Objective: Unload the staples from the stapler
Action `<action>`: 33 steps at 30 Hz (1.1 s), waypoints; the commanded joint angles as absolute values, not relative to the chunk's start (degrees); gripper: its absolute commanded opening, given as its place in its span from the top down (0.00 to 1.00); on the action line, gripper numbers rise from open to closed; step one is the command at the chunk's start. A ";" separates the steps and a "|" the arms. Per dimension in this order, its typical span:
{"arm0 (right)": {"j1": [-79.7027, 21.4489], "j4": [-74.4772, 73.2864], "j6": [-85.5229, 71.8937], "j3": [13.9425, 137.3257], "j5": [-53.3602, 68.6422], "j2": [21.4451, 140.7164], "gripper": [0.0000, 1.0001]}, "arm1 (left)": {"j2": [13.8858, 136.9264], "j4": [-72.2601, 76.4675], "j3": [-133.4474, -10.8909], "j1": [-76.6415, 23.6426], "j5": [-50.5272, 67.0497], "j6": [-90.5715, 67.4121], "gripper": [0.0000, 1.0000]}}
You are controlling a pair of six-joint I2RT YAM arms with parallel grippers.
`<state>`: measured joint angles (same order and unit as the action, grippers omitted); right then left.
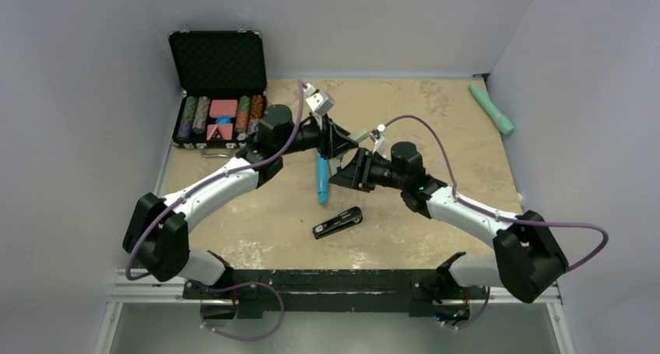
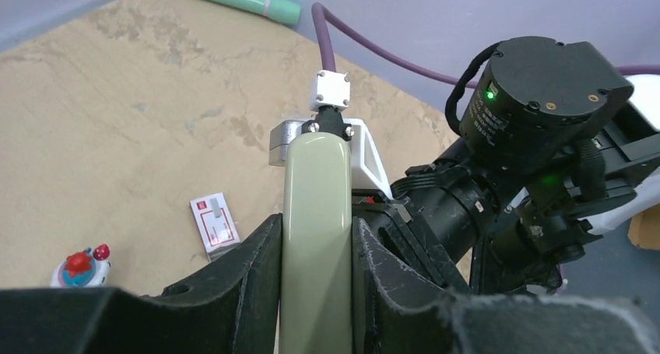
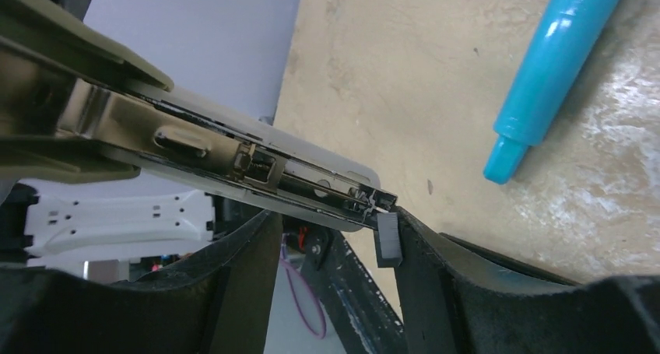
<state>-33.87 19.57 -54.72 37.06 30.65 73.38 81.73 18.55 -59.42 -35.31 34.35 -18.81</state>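
Note:
My left gripper (image 2: 315,237) is shut on the olive-green stapler (image 2: 314,175) and holds it above the table, in the top view at mid-table (image 1: 331,138). In the right wrist view the stapler is hinged open, its metal magazine (image 3: 233,155) bare under the green cover (image 3: 78,54). My right gripper (image 3: 335,233) is open, with a finger on each side of the magazine's front tip. A small grey block (image 3: 387,239) sits at that tip against my right finger (image 3: 424,261). I cannot tell whether it is staples.
A blue marker (image 1: 321,180) and a black clip-like object (image 1: 337,222) lie below the grippers. An open chip case (image 1: 220,89) stands back left. A green tube (image 1: 492,109) lies back right. A small red-and-white box (image 2: 213,224) and a small toy (image 2: 80,265) lie on the table.

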 commanded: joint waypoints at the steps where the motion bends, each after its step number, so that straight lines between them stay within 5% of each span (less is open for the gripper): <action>1: -34.33 16.87 -51.44 38.58 26.46 75.34 0.43 | 84.02 18.07 -62.76 -36.88 31.76 -15.94 1.00; 9: -34.32 17.04 -50.93 37.77 26.54 79.10 0.41 | 91.34 6.06 -70.50 -38.94 26.38 -12.32 1.00; 16: -34.26 10.00 -50.59 38.23 19.74 78.89 0.15 | 93.31 -10.53 -77.48 -40.57 18.87 -4.97 1.00; 33: -33.54 0.13 -45.85 46.02 14.30 75.99 0.13 | 83.68 -15.97 -72.75 -40.53 17.40 -0.63 1.00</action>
<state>-34.02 2.96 -48.27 41.63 17.10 79.44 89.86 -14.48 -72.38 -40.27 18.46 -3.27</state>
